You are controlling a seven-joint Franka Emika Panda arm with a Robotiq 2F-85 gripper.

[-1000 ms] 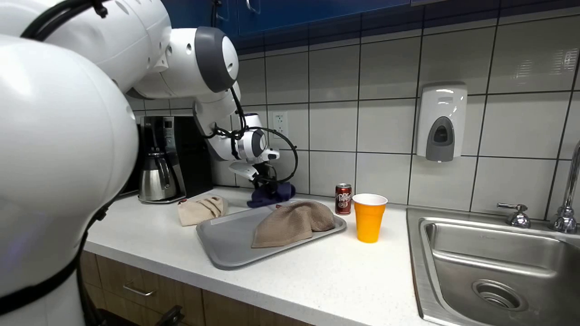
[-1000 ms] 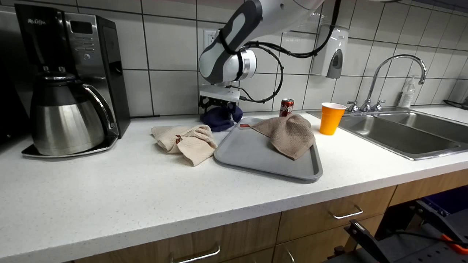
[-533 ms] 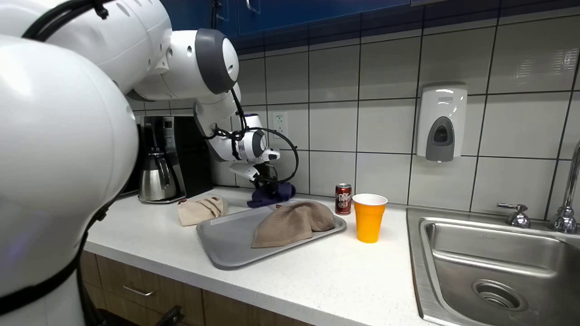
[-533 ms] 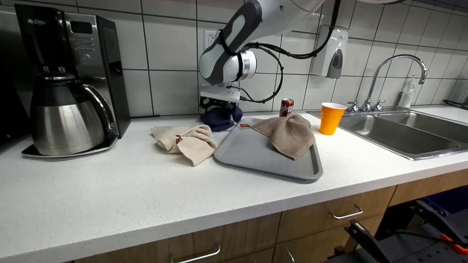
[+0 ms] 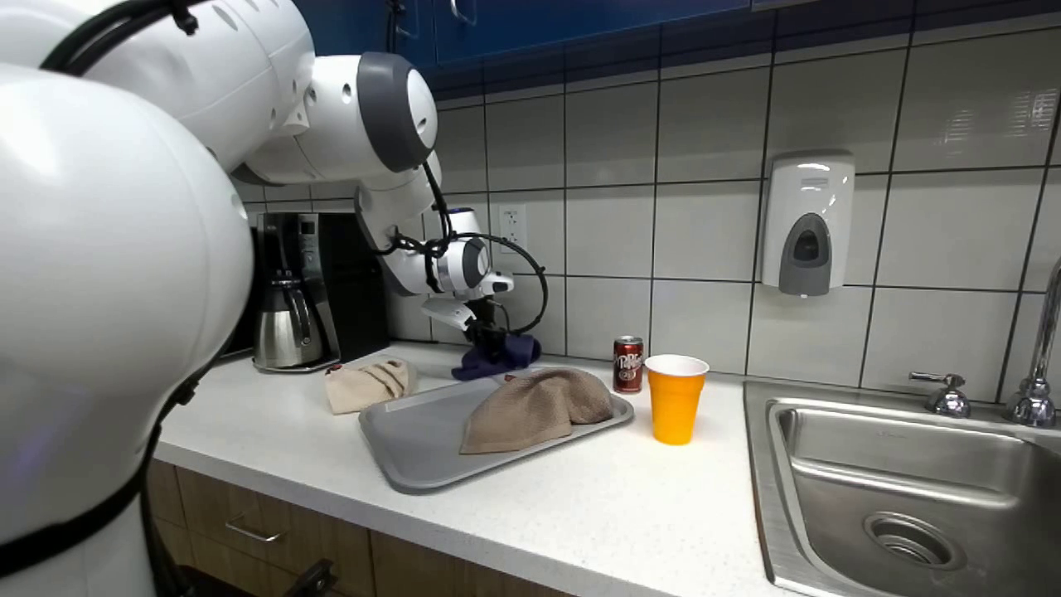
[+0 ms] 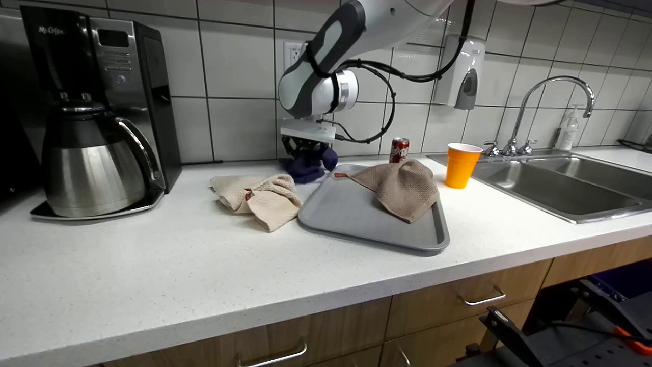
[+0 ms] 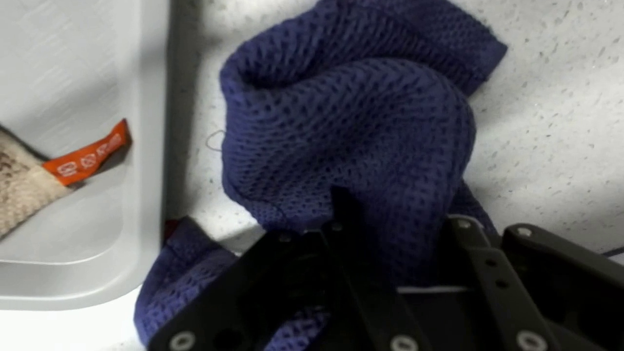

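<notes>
Tiled wall point(image 5: 704, 232), white counter point(image 6: 153, 265), blue cabinets point(image 5: 580, 16)

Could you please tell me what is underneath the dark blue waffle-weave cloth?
The cloth lies on the speckled white countertop, visible around its edges in the wrist view. Its folds cover the surface beneath, so whether anything else is hidden there cannot be seen.

Both exterior views are bright and fairly sharp; in an exterior view, 2 barred reflections glare on the wall tiles point(image 5: 961, 83) at upper right. In the wrist view, the worktop point(image 7: 551, 126) washes out to white at lower left, soft shadow borders the tray point(image 7: 151, 122), and dark jaws blur at bottom.
</notes>
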